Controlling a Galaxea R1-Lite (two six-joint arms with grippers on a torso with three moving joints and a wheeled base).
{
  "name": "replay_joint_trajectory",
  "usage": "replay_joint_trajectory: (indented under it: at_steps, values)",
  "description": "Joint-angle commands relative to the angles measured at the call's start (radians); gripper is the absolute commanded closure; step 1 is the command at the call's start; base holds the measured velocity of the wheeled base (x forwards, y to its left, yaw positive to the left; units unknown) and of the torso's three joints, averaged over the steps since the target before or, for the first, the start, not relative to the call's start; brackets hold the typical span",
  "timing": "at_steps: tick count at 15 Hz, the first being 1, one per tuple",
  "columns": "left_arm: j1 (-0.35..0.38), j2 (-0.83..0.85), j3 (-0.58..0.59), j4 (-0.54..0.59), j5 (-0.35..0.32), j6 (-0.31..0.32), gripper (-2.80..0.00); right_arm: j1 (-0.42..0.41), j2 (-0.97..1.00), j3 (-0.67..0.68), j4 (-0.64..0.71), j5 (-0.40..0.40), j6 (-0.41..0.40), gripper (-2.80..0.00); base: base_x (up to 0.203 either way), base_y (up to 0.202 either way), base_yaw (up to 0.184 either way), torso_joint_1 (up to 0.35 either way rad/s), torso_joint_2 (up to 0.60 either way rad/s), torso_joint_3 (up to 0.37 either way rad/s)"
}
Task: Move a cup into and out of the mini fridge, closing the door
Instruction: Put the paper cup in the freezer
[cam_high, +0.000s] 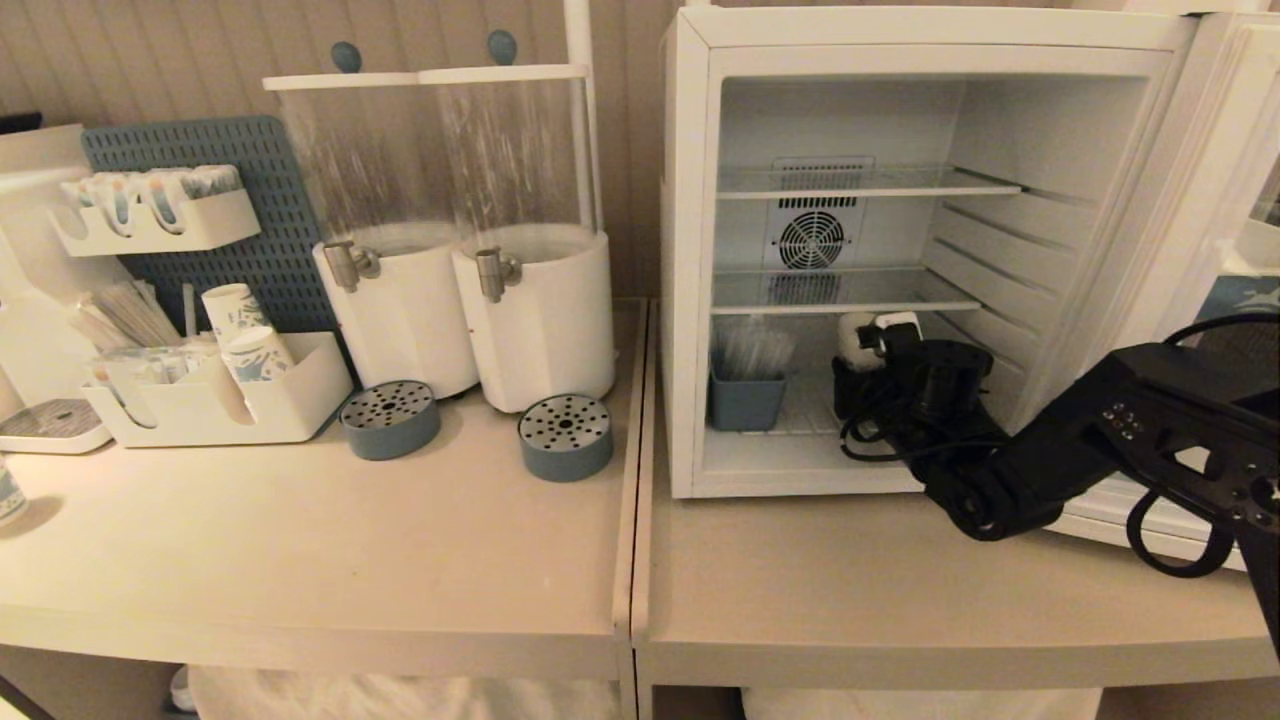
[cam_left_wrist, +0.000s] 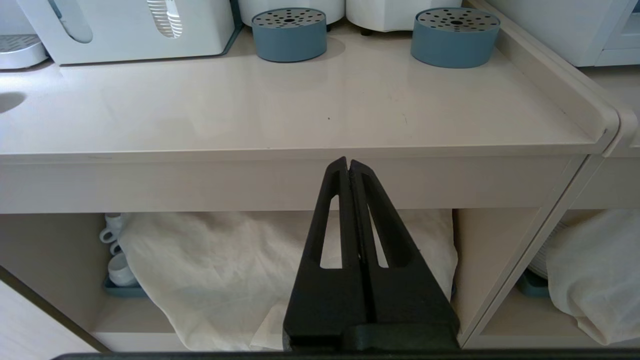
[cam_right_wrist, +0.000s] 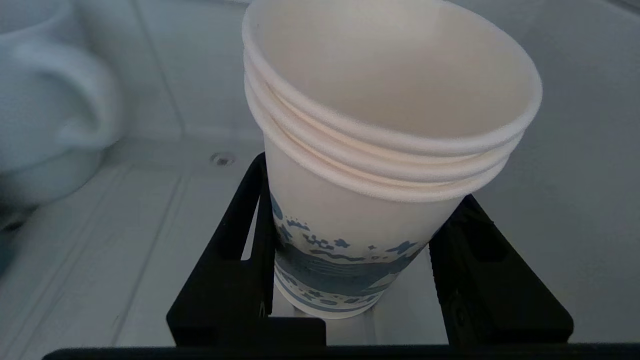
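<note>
Head view: our right claw (cam_high: 868, 345) reaches deep into mini fridge (cam_high: 690, 250), door (cam_high: 1215, 180) swung wide.

Left wrist: left claw (cam_left_wrist: 348, 165) clenched, idle in front of counter (cam_left_wrist: 300, 120).

Right wrist: cup (cam_right_wrist: 380, 150) upright between right claw's fingers (cam_right_wrist: 250, 220), grasped (rims look nested), fridge floor beneath.

Two pale counters (cam_high: 330, 560) stand side by side, their edges touching. On the left counter, along its back edge, stand a white organiser tray (cam_high: 215, 405), two drink dispensers (cam_high: 465, 310) and two round blue drip trays (cam_high: 565, 437). The mini fridge (cam_high: 690, 300) stands at the back of the right counter (cam_high: 850, 590).
</note>
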Motion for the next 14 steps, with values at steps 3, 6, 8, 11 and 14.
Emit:
replay_joint_trajectory:
  at_steps: [3,6,8,11,14]
  values:
    - [0.0,0.0,0.0,0.0,0.001,0.001,0.0,-0.002,0.061,-0.057,0.029,-0.001,0.001,0.0,0.0,0.0,0.0,0.0,0.0,0.0]
    - [0.0,0.0,0.0,0.0,0.0,0.002,0.0,0.0,0.068,-0.075,0.05,-0.003,0.001,0.0,0.0,0.0,0.0,0.0,0.0,0.0]
    - [0.0,0.0,0.0,0.0,0.0,0.002,0.0,0.0,0.071,-0.079,0.051,-0.006,0.001,0.0,0.0,0.0,0.0,0.0,0.0,0.0]
    - [0.002,0.0,0.0,0.0,0.0,0.0,0.0,0.0,0.077,-0.081,0.051,-0.007,0.001,0.0,0.0,0.0,0.0,0.0,0.0,0.0]
    - [0.0,0.0,0.0,0.0,0.0,0.0,0.0,-0.002,0.088,-0.087,0.054,-0.01,0.001,-2.8,0.0,0.0,0.0,0.0,0.0,0.0]
